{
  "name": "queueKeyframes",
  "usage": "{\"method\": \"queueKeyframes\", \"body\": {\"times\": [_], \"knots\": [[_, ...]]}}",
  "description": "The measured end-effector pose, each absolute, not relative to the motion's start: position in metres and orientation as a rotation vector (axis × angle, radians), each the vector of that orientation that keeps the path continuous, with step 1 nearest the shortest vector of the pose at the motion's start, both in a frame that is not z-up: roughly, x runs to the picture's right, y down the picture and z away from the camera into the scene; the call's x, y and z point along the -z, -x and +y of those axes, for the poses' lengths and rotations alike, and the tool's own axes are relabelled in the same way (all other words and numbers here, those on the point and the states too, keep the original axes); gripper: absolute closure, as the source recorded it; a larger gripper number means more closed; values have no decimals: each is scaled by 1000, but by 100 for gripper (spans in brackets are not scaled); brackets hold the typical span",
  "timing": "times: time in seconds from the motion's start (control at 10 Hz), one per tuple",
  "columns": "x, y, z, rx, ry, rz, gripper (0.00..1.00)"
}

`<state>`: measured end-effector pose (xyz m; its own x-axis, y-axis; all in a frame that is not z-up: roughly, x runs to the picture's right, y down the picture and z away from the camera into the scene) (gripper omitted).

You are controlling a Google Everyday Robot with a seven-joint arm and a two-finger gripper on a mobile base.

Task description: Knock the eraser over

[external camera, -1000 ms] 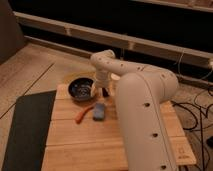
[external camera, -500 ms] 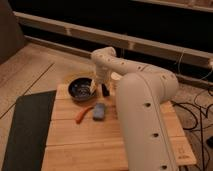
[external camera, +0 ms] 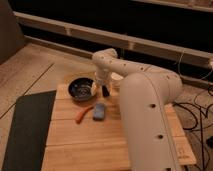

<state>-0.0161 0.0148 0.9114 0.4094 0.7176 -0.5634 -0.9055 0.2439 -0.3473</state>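
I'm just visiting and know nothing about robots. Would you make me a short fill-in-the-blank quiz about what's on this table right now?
1. The gripper is at the far end of the wooden table, right beside the dark ____.
2. The eraser, small and nearly black, is standing ____.
3. The flat block near the table's middle is light ____.
4. The thin curved object left of that block is ____ in colour.

Missing words: bowl; upright; blue; orange
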Motion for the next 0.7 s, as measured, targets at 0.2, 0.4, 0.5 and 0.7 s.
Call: {"method": "queueKeyframes", "body": {"times": [0.2,0.4,0.5,0.7], "knots": [[-918,6,4,-1100,678,300,35],[-921,4,-11,-1076,660,282,35],[-922,7,-19,-1068,650,268,35],[-923,12,-24,-1060,647,260,35]]}}
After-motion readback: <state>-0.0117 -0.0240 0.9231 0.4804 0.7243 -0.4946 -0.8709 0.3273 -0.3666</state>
